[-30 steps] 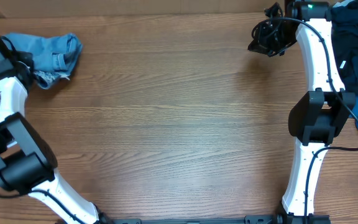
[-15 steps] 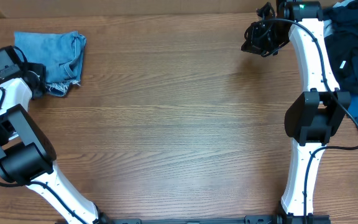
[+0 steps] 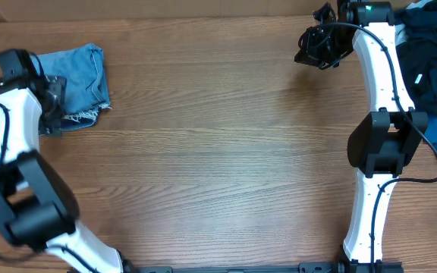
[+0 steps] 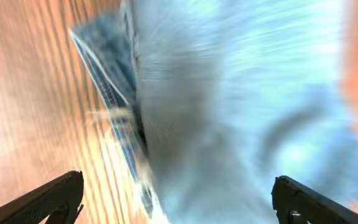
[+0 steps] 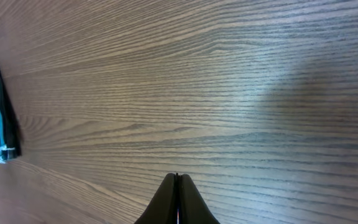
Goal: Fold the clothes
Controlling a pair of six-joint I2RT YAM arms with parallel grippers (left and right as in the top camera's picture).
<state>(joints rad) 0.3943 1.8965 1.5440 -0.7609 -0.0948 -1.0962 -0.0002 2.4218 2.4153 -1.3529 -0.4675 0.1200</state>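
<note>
Left gripper [image 4: 176, 182]: I read its fingers spread wide at the frame's lower corners, nothing between them; the wrist view is blurred. Just past them the folded light blue jeans [image 3: 78, 76] lie flat at the table's [image 3: 218, 152] far-left corner, frayed edge on the near side. Right gripper [image 5: 178, 196]: fingers pressed together, empty, over bare wood at far right. Dark clothes [image 3: 431, 53] are heaped at the right edge.
</note>
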